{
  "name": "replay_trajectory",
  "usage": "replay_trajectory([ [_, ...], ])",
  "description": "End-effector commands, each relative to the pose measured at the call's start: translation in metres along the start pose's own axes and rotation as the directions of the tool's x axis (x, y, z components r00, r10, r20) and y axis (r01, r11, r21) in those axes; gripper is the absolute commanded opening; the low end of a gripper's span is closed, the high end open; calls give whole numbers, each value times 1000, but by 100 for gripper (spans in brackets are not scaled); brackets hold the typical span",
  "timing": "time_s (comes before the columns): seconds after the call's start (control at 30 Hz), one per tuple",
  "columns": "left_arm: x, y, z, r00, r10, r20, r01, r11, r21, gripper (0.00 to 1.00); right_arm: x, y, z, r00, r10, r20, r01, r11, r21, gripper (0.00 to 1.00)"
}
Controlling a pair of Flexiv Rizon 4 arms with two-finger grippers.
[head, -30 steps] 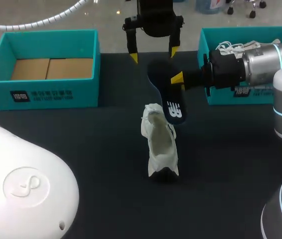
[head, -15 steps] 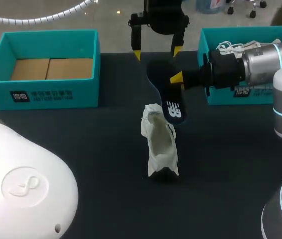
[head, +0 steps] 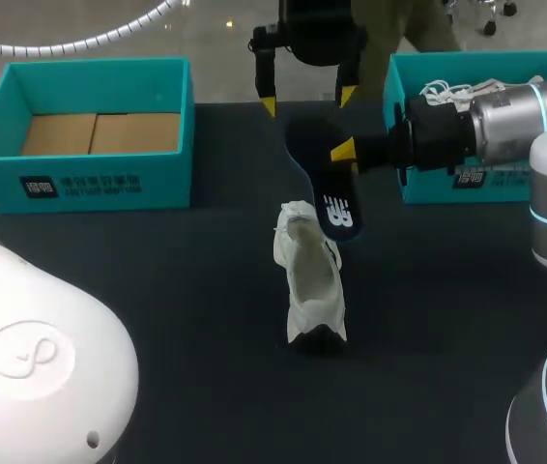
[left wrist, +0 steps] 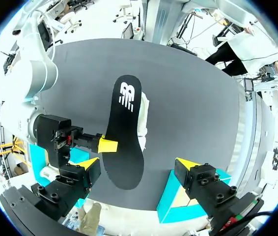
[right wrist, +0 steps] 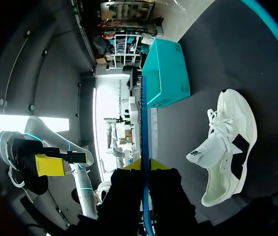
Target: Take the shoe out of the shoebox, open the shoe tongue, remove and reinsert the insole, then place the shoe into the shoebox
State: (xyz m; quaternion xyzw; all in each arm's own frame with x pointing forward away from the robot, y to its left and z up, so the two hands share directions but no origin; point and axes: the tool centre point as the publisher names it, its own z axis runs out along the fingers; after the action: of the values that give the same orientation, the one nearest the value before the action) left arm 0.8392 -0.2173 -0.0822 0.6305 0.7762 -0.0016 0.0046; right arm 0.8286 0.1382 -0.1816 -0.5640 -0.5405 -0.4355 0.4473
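The white shoe (head: pixel 310 280) lies on the dark table, opening up; it shows in the right wrist view too, shoe (right wrist: pixel 227 142), below and beside the gripper. Above it hangs the dark navy insole (head: pixel 324 184), held at one edge by my right gripper (head: pixel 344 152), which is shut on it. In its own view the right gripper (right wrist: pixel 144 164) pinches the insole (right wrist: pixel 144 123) edge-on. My left gripper (head: pixel 308 100) hovers open behind the insole, touching nothing. From the left wrist, the insole (left wrist: pixel 124 132) lies ahead of the open left gripper (left wrist: pixel 136 164), over the shoe (left wrist: pixel 144 115).
A teal shoebox (head: pixel 90 179) with a cardboard bottom stands at the back left. A second teal shoebox (head: pixel 491 188), with white laces or paper inside, stands at the back right behind my right arm. Bare dark table surrounds the shoe.
My left gripper has drawn back a little, away from the insole and slightly to the right, staying open. The right gripper, insole and shoe have not moved.
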Motion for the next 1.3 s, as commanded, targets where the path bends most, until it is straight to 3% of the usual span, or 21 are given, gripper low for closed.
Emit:
replay_trajectory([
  [0.03,21,-1,8,993,-1,117,3,1000,-18,100,-1,0,1,1000,3,2,-3,1000,2,0],
  [0.17,33,-5,14,955,33,295,-25,999,-30,100,-1,0,1,1000,5,4,-5,1000,3,0],
  [0.57,56,-13,16,800,111,589,-88,994,-67,100,0,-2,0,1000,8,11,-8,1000,10,0],
  [0.77,66,-20,12,665,187,723,-177,980,-91,100,0,-4,-1,1000,9,13,-9,1000,11,0],
  [0.87,71,-26,7,597,243,764,-231,965,-126,100,0,-4,-1,1000,11,13,-11,1000,13,0],
  [0.97,70,-33,4,604,327,726,-277,941,-193,100,-1,-5,0,1000,13,12,-13,1000,14,0],
  [1.3,70,-33,4,604,327,726,-277,941,-193,100,-6,-7,2,1000,23,6,-23,1000,15,0],
])
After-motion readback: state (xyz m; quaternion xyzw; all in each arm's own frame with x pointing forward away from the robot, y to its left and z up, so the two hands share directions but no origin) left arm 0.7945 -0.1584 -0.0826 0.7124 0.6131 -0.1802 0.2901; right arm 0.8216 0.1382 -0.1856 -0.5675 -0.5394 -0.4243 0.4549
